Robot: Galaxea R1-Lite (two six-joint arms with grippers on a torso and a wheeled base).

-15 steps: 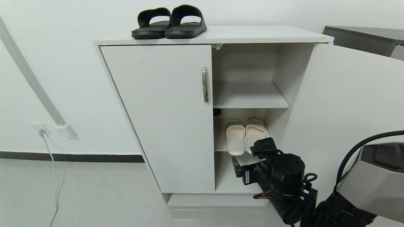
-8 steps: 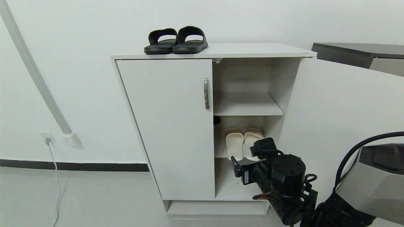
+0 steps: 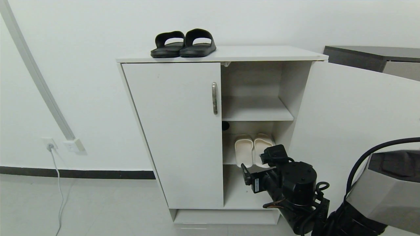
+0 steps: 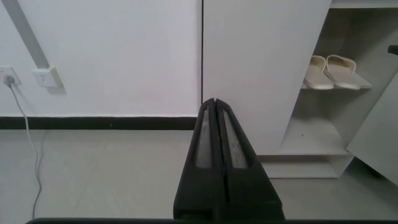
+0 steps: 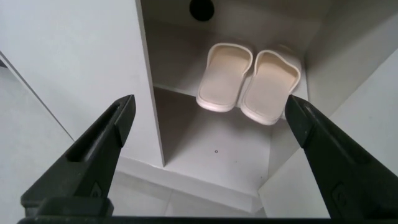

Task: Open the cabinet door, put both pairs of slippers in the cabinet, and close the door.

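A pair of black slippers [image 3: 183, 44] stands on top of the white cabinet [image 3: 262, 52]. A pair of white slippers [image 3: 252, 149] lies side by side on the middle shelf inside, also seen from the left wrist [image 4: 333, 70] and the right wrist [image 5: 249, 84]. The right door [image 3: 347, 108] is swung wide open; the left door [image 3: 174, 131] is shut. My right gripper [image 3: 254, 164] hangs open just in front of the open compartment, below the white slippers, its fingers spread wide [image 5: 208, 155] and holding nothing. My left gripper [image 4: 214, 109] is shut and empty, low over the floor, left of the cabinet.
The upper shelf [image 3: 256, 109] and bottom shelf [image 3: 239, 193] hold nothing. A metal handle [image 3: 214, 98] sits on the shut door. A wall socket with a cable [image 3: 49, 146] is at the left, a grey cabinet [image 3: 377, 55] at the right. Bare floor lies in front.
The whole head view shifted over the first half second, so the cabinet sits lower and smaller: the camera moved. Slippers and doors keep their places. The right gripper stays open.
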